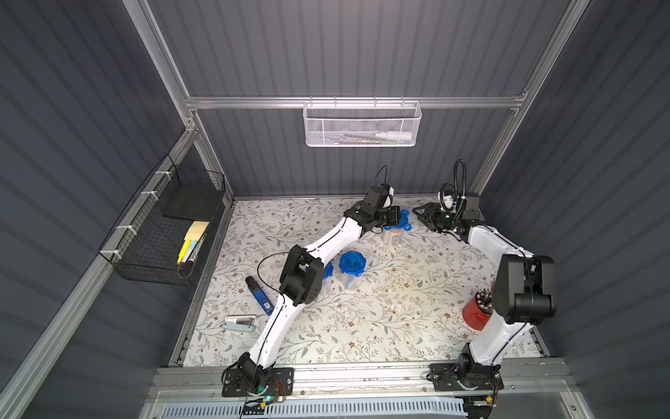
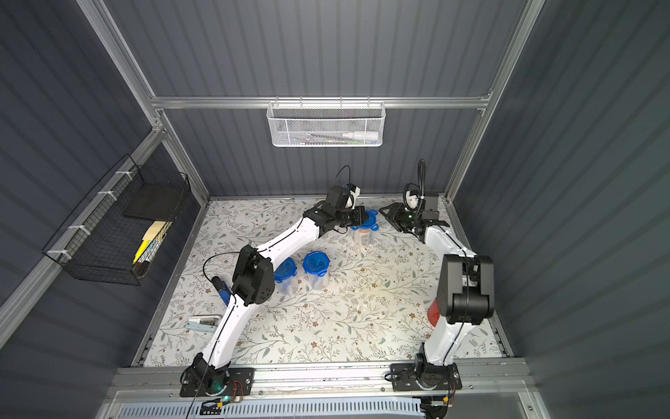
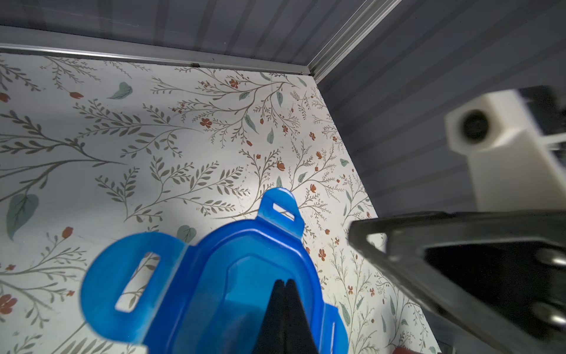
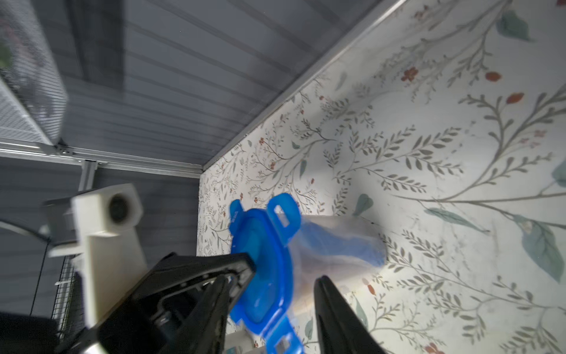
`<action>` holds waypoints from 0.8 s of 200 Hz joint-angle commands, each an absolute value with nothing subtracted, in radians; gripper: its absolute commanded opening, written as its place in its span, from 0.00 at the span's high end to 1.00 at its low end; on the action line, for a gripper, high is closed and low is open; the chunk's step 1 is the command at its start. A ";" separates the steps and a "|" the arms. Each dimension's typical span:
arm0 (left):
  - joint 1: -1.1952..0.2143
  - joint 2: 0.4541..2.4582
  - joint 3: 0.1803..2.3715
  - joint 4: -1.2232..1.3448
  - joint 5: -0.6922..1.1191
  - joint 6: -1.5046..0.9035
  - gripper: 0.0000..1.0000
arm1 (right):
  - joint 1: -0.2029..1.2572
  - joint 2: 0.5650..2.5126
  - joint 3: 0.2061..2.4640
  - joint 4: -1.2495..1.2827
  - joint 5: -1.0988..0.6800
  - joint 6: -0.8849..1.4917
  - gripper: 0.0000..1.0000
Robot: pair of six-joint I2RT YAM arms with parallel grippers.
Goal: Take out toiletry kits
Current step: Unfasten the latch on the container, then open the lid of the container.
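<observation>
The far clear jar has a blue clip lid whose flaps stick outward. Cream-coloured toiletry kit items show through its wall, and a blurred blue shape lies inside. My left gripper is shut, its tips resting on the lid's top; in both top views it sits over the jar. My right gripper is open just right of the jar, its jaws standing apart on either side of the lid's edge and gripping nothing. Two more lidded jars stand mid-table, one partly under my left elbow.
A dark-blue flat gadget and a white stapler-like item lie at the left. A red cup of pens stands behind my right arm. A white mesh basket hangs on the back wall, and a black wire basket hangs on the left wall.
</observation>
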State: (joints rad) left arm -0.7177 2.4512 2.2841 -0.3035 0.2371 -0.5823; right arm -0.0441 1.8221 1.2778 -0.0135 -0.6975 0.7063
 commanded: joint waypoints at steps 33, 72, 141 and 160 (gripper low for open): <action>-0.714 2.507 2.234 -0.545 0.222 -0.558 1.00 | -0.013 1.912 1.340 0.057 -0.770 0.737 0.50; -0.714 2.513 2.234 -0.542 0.231 -0.559 1.00 | 0.002 1.952 1.347 0.166 -0.791 0.799 0.51; -0.714 2.520 2.226 -0.535 0.237 -0.559 1.00 | 0.021 2.015 1.360 0.327 -0.808 0.894 0.64; -0.715 2.521 2.225 -0.534 0.241 -0.559 1.00 | 0.023 2.011 1.340 0.385 -0.808 0.919 0.78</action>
State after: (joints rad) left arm -0.7177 2.4512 2.2841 -0.3058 0.2489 -0.5789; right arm 0.0116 2.0090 1.3361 0.2745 -0.7864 0.8761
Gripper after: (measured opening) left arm 0.047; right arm 0.293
